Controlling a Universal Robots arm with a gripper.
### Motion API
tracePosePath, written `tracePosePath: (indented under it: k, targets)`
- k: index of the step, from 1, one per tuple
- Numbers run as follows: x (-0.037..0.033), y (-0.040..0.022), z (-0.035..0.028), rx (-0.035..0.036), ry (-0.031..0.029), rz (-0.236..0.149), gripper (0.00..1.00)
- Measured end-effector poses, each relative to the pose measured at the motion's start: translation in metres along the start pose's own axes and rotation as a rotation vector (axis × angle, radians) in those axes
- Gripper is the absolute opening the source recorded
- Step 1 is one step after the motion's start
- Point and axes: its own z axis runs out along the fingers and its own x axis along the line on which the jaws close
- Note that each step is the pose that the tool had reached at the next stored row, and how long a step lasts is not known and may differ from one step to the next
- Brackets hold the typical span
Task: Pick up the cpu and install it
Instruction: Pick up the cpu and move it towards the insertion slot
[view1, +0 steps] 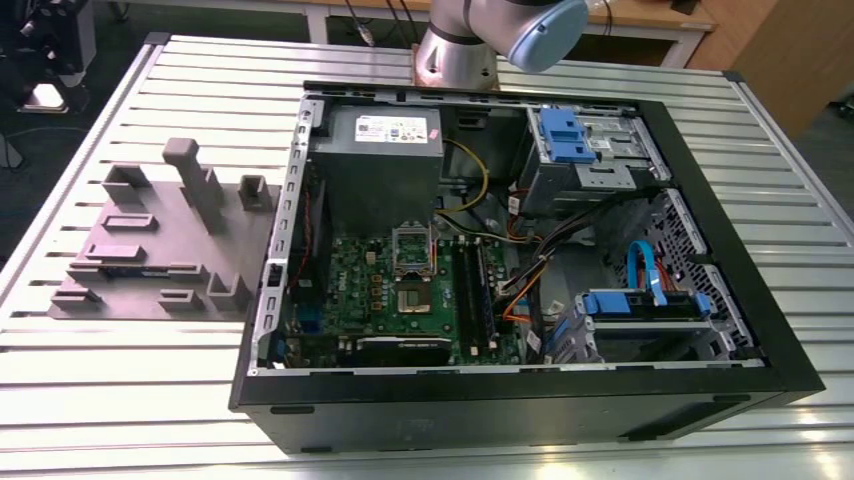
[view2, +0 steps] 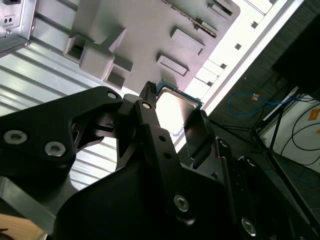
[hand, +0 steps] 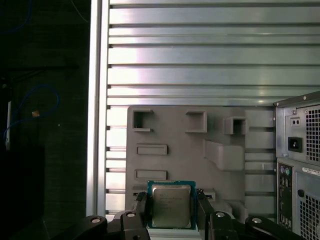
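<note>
gripper (hand: 171, 200): black fingers (hand: 141, 210) pinch cpu on two opposite edges | cpu (hand: 171, 207): metal top faces first wrist view, over grey tray (hand: 220, 165) edge | pc case (view1: 534, 250): open, on slatted table (view1: 134, 380)

Print on cpu (hand: 171, 205) lid: not legible.

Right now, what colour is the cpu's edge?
Teal-green on the cpu; clearest in the first wrist view.

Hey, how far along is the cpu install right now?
Pickup looks done: the claw grips the cpu, apparently lifted off the grey tray. In hand: the cpu. Left: the install onto the motherboard inside the open case.
</note>
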Motion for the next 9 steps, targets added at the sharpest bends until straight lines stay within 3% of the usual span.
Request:
tracePosePath:
  k: [9]
  targets:
    - [-0.0022, 0.0000, -0.0001, 0.0000, 0.0000, 0.000, 0.47]
